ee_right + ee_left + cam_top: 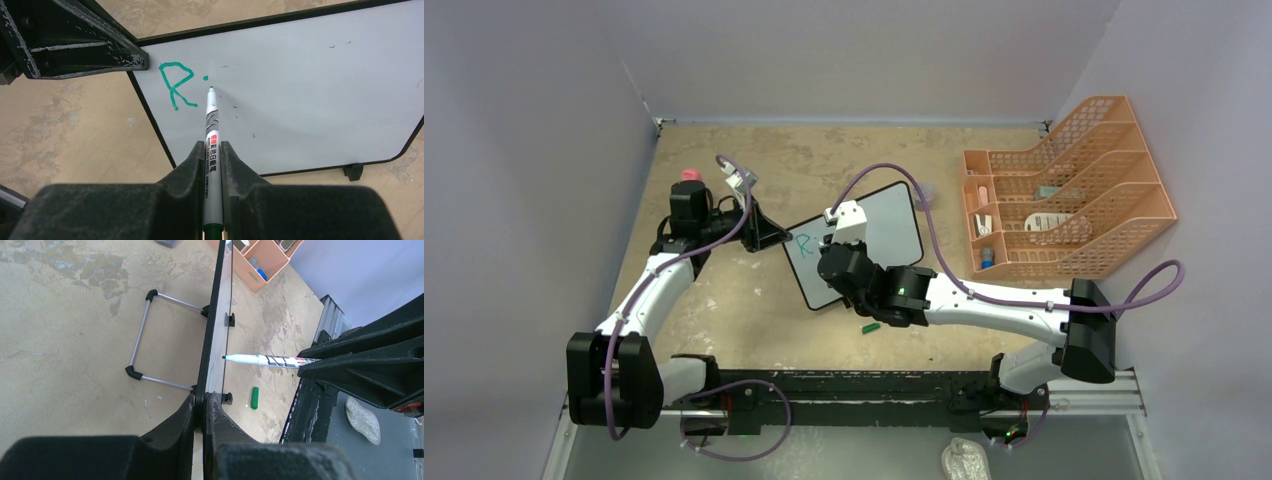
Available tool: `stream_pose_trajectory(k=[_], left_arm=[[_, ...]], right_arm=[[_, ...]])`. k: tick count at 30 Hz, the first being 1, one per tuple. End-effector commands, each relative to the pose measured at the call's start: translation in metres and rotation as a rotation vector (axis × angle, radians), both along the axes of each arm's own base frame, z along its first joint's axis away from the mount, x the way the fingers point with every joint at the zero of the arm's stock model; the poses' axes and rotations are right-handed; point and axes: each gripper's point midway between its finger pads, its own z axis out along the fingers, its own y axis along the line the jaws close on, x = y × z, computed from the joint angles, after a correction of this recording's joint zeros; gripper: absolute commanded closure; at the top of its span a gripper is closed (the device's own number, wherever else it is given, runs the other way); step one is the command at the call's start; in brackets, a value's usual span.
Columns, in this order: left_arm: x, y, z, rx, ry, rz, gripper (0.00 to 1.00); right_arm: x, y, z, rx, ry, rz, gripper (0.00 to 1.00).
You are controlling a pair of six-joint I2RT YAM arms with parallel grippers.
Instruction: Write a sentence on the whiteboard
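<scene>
The left arm is reaching forward from its base with the elbow bent and the wrist turned toward its partner, and the left fingers point(181, 424) are clamping together on the near side edge of the small white black-framed whiteboard point(310, 100), which is standing propped on the tan desk point(724, 300) directly ahead of those fingers. The right arm is stretching low across the desk toward the left arm, wrist angled slightly down at the board's face. The right fingers point(192, 165) are pinching a white-barrelled green marker pen point(212, 130) that is pointing straight out beyond their tips. Its tip is sitting at the board's surface; actual contact cannot be told. The sentence point(176, 85), so far a green "R" and a dot, is lying just beyond the marker tip, the letter nearer the left fingers.
</scene>
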Motion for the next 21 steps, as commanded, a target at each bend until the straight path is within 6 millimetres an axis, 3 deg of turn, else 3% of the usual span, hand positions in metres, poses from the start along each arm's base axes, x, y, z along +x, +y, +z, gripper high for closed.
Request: stream_pose_trajectory(k=[1, 21], left_arm=[[0.008, 0.0, 0.011, 0.016, -0.06, -0.004, 1.0], [0.008, 0.0, 0.01, 0.015, -0.054, -0.005, 1.0]], right_arm=[[-0.001, 0.001, 0.011, 0.042, -0.012, -0.013, 1.0], [0.002, 0.014, 0.017, 0.055, -0.028, 0.01, 1.0]])
